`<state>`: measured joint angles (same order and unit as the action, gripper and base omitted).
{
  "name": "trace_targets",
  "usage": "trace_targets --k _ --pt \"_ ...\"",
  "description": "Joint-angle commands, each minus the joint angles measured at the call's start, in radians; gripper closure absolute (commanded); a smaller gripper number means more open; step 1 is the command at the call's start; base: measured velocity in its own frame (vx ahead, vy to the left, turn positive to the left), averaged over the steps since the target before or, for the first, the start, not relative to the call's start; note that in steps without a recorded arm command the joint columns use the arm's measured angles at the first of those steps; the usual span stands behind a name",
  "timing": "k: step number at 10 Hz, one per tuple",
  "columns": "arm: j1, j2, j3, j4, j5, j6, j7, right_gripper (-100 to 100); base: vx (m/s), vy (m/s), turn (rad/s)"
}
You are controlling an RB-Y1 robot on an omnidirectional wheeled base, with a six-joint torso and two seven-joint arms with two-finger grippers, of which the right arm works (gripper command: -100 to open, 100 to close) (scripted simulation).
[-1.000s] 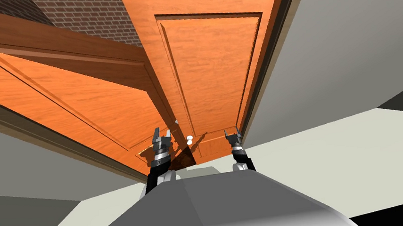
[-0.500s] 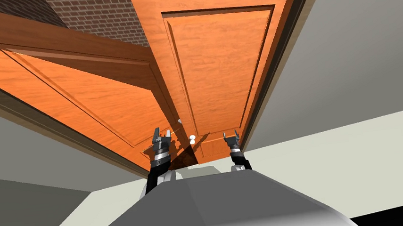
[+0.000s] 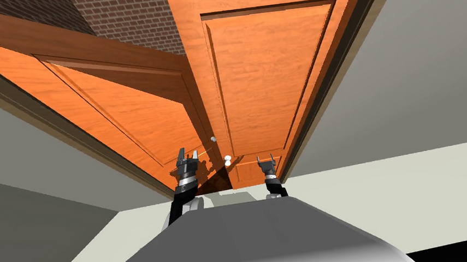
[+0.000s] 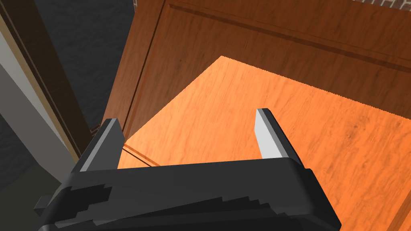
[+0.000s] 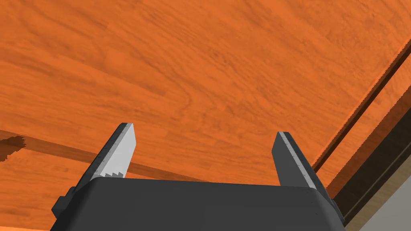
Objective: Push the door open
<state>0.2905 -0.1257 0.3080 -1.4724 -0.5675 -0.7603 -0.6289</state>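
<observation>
An orange wooden double door stands before me. Its left leaf (image 3: pixel 115 112) is swung away from me, leaving a gap beside the right leaf (image 3: pixel 270 78). A white knob (image 3: pixel 227 160) sits at the right leaf's inner edge, with a smaller grey knob (image 3: pixel 213 139) just above it. My left gripper (image 3: pixel 187 156) is open and close to the left leaf (image 4: pixel 249 116), with nothing between its fingers (image 4: pixel 269 134). My right gripper (image 3: pixel 266 159) is open too, close up to the lower part of the right leaf (image 5: pixel 200 72).
A brick wall (image 3: pixel 125 12) shows through the gap above the leaves. The dark door frame (image 3: pixel 330 71) runs along the right leaf, with grey walls (image 3: pixel 440 70) on both sides. Pale floor (image 3: pixel 426 187) lies to my right. The frame's left post (image 4: pixel 44 80) is near my left gripper.
The whole head picture has shifted right and the doors stand more squarely ahead, so I have turned or moved. Both grippers stay open in front of the door.
</observation>
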Motion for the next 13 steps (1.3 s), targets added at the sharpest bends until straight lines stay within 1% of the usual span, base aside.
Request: trace_targets --k 1,4,6,13 --pt "-0.01 -0.003 0.01 0.03 -0.016 -0.012 -0.025 -100 -0.001 0.052 0.064" --pt "-0.024 -0.002 0.037 0.085 -0.051 -0.033 -0.071 -100 -0.006 0.061 0.076" --pt "-0.031 -0.001 0.051 0.114 -0.069 -0.044 -0.095 -100 -0.009 0.074 0.073" --pt "-0.063 0.003 0.112 0.236 -0.148 -0.091 -0.199 -100 -0.016 0.087 0.087"
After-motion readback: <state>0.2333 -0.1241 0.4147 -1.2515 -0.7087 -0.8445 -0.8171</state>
